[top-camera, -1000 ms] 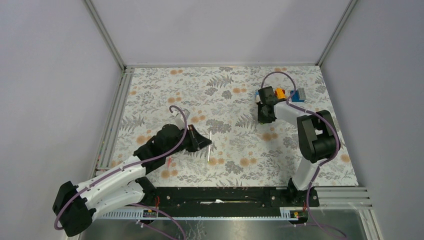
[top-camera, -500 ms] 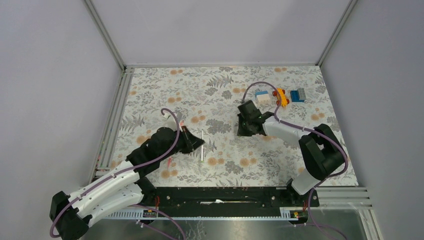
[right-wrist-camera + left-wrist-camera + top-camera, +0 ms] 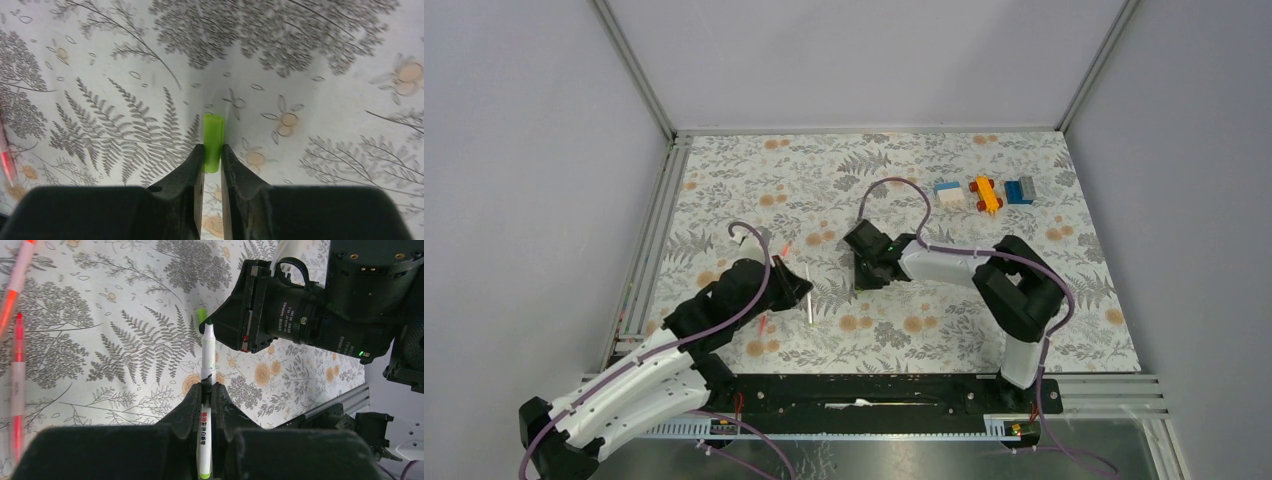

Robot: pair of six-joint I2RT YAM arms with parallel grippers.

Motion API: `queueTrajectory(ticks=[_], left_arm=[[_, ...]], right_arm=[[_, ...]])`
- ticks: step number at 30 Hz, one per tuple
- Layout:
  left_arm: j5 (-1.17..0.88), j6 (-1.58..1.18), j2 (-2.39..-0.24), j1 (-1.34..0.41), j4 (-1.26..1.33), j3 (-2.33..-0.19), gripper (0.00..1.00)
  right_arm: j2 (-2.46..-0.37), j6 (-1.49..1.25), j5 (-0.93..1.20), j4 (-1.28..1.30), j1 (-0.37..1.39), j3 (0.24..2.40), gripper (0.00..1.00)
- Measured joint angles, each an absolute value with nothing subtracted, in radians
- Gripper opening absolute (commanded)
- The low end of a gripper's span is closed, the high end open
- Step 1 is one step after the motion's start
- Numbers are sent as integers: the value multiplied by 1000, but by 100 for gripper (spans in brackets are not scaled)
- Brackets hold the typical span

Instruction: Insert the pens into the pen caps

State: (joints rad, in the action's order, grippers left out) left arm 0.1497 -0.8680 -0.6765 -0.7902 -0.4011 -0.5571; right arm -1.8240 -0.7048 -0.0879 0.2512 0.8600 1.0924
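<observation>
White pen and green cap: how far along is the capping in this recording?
Done: both parts are picked up. The left end effector is shut on the white pen, the right end effector on the green cap. In hand: in the left wrist view the cap sits well below the pen's tip, not yet on. Left: push them together, then deal with the pink pens lying on the table.

One white pen [image 3: 207, 355], two pink pens [image 3: 18, 390] [image 3: 16, 280], one green cap [image 3: 213, 140] and three toy blocks [image 3: 947, 192] [image 3: 984, 194] [image 3: 1021, 190].
</observation>
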Motion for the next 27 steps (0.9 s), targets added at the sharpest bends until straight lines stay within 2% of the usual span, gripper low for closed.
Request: queueTrajectory(ticks=[5, 12, 14, 16, 17, 21, 27], left_arm=[[200, -884, -645, -790, -464, -564, 0], [229, -897, -609, -790, -509, -564, 0], [237, -899, -602, -790, -515, -564, 0], [242, -899, -597, -790, -521, -564, 0], [245, -898, -597, -790, -523, -564, 0], [254, -898, -599, -790, -538, -567, 0], [278, -911, -599, -790, -538, -569, 0]], right_arm=[[-1903, -704, -112, 262, 896, 1194, 9], [-1944, -696, -138, 289, 921, 1254, 40], [-1945, -693, -140, 297, 923, 1260, 53], [-1944, -686, -141, 303, 924, 1265, 74], [-1944, -683, -141, 302, 924, 1268, 81], [-1933, -651, -139, 310, 924, 1272, 98], [-1834, -616, -137, 306, 924, 1220, 100]])
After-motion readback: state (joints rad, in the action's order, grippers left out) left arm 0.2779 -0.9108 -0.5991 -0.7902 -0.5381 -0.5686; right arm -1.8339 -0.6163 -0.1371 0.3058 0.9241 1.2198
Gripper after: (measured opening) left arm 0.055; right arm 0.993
